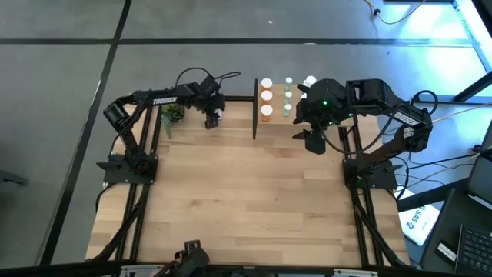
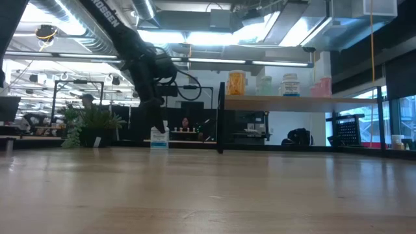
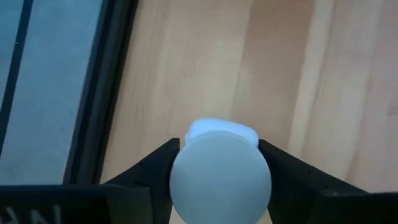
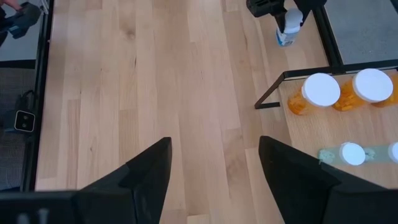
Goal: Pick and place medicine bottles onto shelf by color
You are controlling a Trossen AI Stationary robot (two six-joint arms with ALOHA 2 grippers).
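A white medicine bottle (image 3: 221, 180) with a white cap stands upright on the table near its far edge, left of the shelf (image 2: 299, 102). My left gripper (image 1: 212, 118) slants down over it, shut on it. The shelf board carries orange bottles (image 4: 320, 93), green bottles (image 1: 288, 96) and a white one (image 1: 310, 81). My right gripper (image 4: 214, 162) hangs open, high above the table beside the shelf's near right corner, with nothing between its fingers. My left gripper pinches the white bottle between its two fingers, one on each side of the body just under the cap (image 3: 186, 146). The fingers come from above, slanting down toward the right. The bottle stands upright with its base (image 2: 159, 147) on the table.
A small green potted plant (image 1: 172, 113) stands just left of my left gripper. The shelf's black frame post (image 1: 254, 108) rises right of the bottle. The wide wooden tabletop (image 1: 246, 200) stretches toward the near edge.
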